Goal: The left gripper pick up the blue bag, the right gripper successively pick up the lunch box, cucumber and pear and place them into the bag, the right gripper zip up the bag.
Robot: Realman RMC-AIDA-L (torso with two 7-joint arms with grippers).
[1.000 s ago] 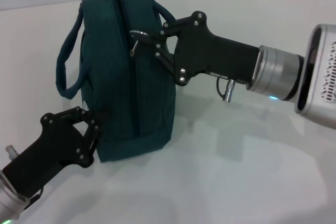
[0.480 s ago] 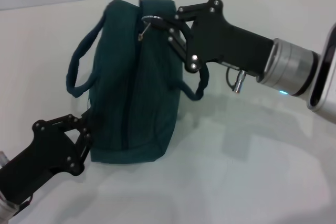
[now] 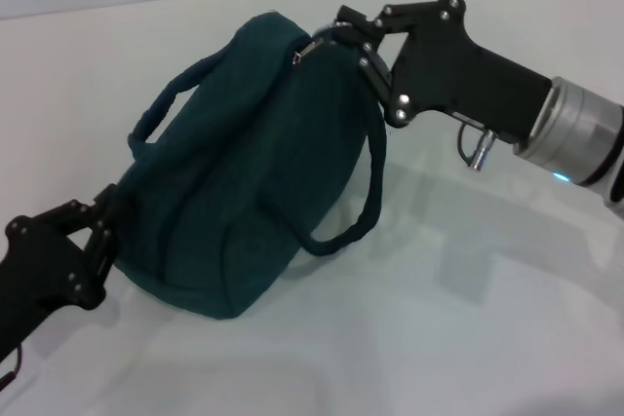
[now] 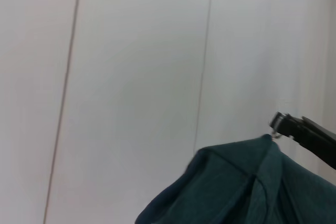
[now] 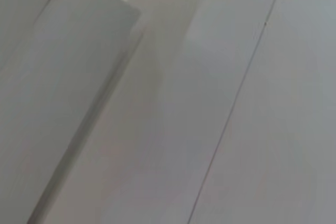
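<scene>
The blue bag (image 3: 229,177) is a dark teal cloth bag, leaning over on the white table with its top end raised toward the right. My right gripper (image 3: 336,34) is at that raised end, shut on the metal zipper pull (image 3: 307,50). My left gripper (image 3: 102,226) is shut on the bag's low left end. In the left wrist view the bag's top (image 4: 241,187) shows at the lower edge, with the right gripper's tip (image 4: 294,128) at the zipper pull. The lunch box, cucumber and pear are out of view.
One carry handle (image 3: 164,114) arches on the bag's upper left side; the other handle (image 3: 366,197) hangs as a loop at the bag's right side. The right wrist view shows only white surfaces.
The bag has tipped from upright to leaning, its top drawn right. My right gripper moved right and up with the zipper pull. My left gripper slid left.
</scene>
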